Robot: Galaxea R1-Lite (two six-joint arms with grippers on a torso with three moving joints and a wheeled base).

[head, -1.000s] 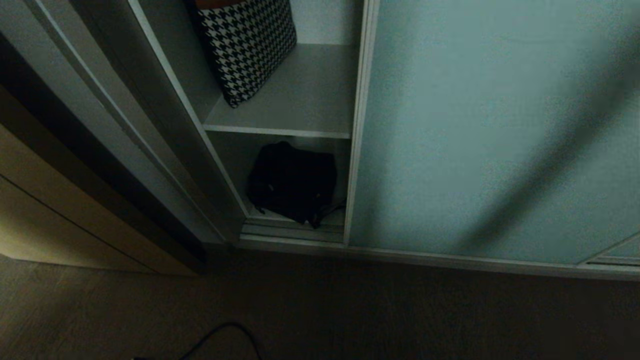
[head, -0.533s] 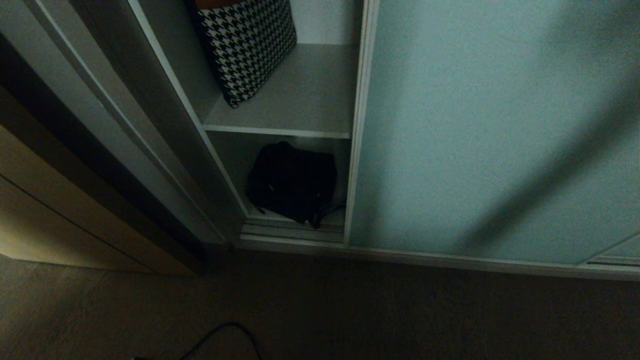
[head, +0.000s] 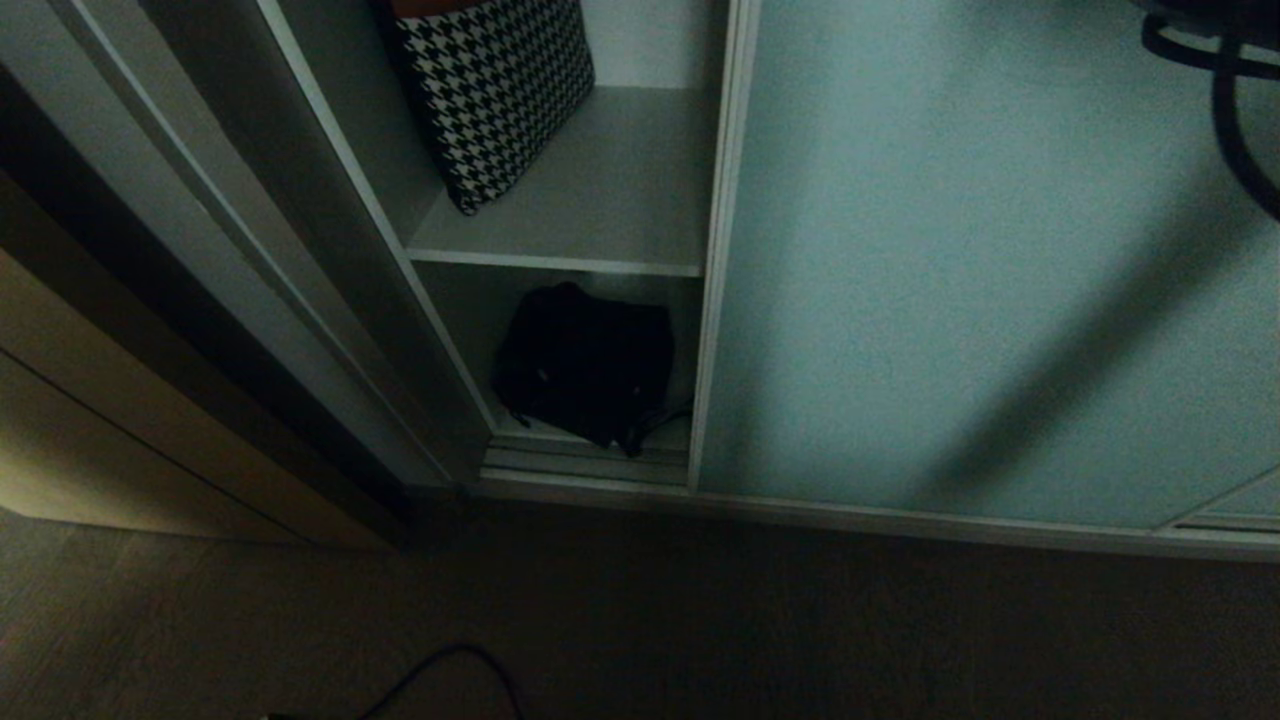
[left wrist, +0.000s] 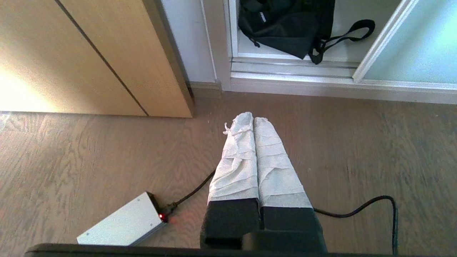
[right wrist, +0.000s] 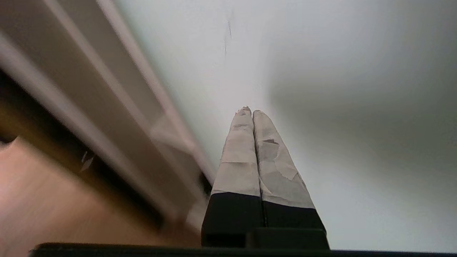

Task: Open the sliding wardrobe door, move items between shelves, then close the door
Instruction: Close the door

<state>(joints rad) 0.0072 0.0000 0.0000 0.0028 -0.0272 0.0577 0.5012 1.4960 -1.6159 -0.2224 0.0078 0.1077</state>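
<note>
Sliding wardrobe door (head: 960,260), pale blue-green and frosted, pushed to the right, covering most of the wardrobe front and leaving a narrow opening at its left edge. Inside that opening, two shelves: upper shelf (head: 600,200) carrying a black-and-white houndstooth cushion (head: 495,90) leaning against the left wall; bottom shelf (head: 665,435) holding the floppy black bag (head: 585,365), one strap trailing toward the door track (left wrist: 292,67). Beige cabinet front (left wrist: 89,57) just left of the wardrobe. Left gripper (left wrist: 253,119) low over the wooden floor (left wrist: 357,150), short of the track, paper-wrapped fingers (left wrist: 235,157) pressed together, empty. Small grey box (left wrist: 123,225) with a red light and a black cable (left wrist: 375,203) on the floor near it. Right gripper (right wrist: 250,111) raised before the frosted panel, fingers closed on nothing.
</note>
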